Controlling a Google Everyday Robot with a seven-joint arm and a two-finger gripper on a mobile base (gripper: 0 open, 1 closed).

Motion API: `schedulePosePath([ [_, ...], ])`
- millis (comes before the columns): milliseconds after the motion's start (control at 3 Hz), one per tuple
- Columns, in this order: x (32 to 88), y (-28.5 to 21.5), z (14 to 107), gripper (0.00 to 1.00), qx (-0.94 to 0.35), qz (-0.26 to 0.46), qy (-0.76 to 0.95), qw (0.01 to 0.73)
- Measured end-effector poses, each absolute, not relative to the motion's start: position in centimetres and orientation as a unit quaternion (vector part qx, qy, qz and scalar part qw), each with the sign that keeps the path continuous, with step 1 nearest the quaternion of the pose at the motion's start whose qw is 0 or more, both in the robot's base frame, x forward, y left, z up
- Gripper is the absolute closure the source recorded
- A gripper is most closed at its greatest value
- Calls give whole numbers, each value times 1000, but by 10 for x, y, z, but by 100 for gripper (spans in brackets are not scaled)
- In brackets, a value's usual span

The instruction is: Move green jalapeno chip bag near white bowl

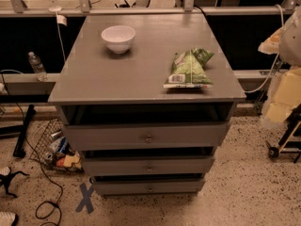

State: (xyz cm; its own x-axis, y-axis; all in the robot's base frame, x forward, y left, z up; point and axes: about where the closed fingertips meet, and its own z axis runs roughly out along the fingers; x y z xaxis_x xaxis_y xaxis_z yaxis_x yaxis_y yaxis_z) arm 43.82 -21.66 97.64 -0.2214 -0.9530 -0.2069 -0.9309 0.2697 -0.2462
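one green jalapeno chip bag [188, 70], one white bowl [118, 38], hand partly in view

Bowl [118, 37]: white, glossy, smooth. Bag [189, 69]: green foil, crinkled, shiny. Table [141, 74]: grey top, matt, smooth. Gripper [286, 95], right edge of frame: pale, matt, material unclear.

Grey three-drawer cabinet [188, 135] at centre, water bottle [35, 65] far left, wire basket [49, 142] of clutter left, blue tape cross [86, 197] near left.
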Motion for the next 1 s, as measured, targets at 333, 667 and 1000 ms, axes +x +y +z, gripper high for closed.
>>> schedulePosePath([
  [333, 438, -217, 976, 0, -603, -35, 781, 159],
  [667, 478, -204, 971, 0, -577, -21, 792, 196],
  [1000, 529, -190, 960, 0, -544, -8, 805, 237],
])
